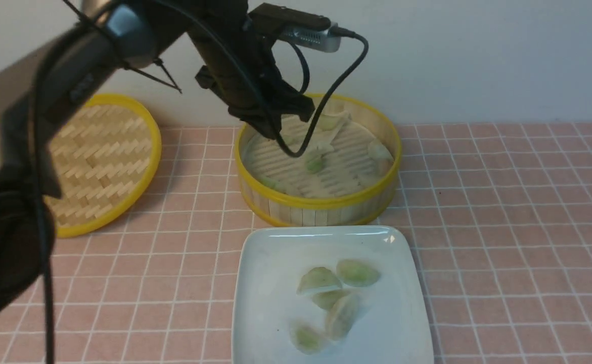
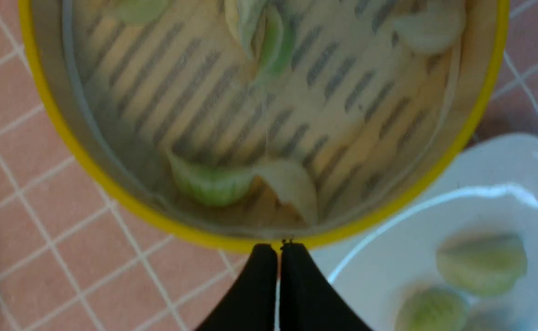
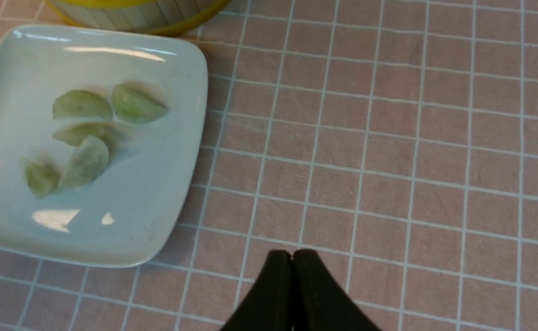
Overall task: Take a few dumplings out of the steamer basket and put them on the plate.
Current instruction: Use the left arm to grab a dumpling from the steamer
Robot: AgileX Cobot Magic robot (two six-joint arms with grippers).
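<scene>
Left gripper hangs over the steamer basket, its two black fingers pressed flat together with nothing between them. It is up in the air, clear of the food below. Five dumplings show in the basket: one near the middle of the slatted floor, one against the right wall, one at the back, one on the left and one tucked by the near-left wall.

Just in front of the basket sits the white plate, and five dumplings lie on it in a loose cluster, right of centre, some overlapping.

Right gripper is closed too and empty, hovering over the pink checked tablecloth beside the plate's right edge. The woven lid stands tilted up, well off to the left of the basket.
</scene>
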